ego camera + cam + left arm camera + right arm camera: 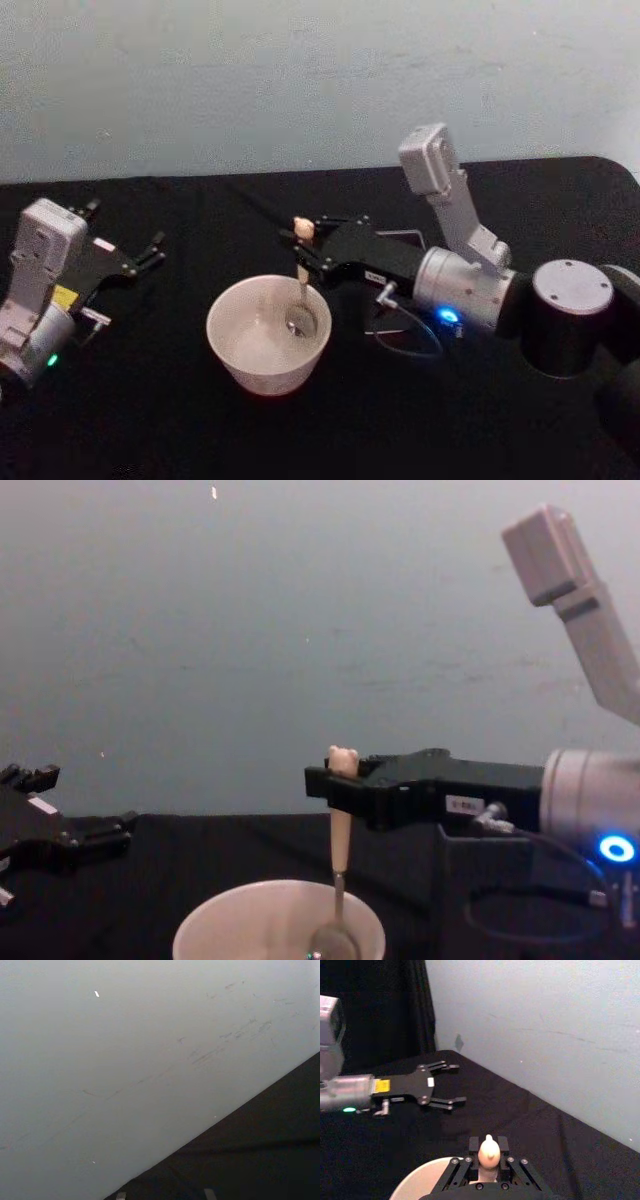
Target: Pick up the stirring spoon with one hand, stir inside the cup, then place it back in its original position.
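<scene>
- Your right claw (306,246) is closed on the stirring spoon (300,278). It pinches the pale handle just under the bear-head knob, which shows above the fingers.
- The spoon hangs below the claw into the cup (226,312), with its shiny bowl low inside, toward the cup's right side.
- You have one spoon, one cup and one dark holder (470,872), which stands just right of the cup behind the right claw.
- The spoon's long axis runs close to upright, knob up and bowl down.
- Your left claw (122,232) hovers well apart at the left over the black table (150,420), spread wide and holding nothing.
</scene>
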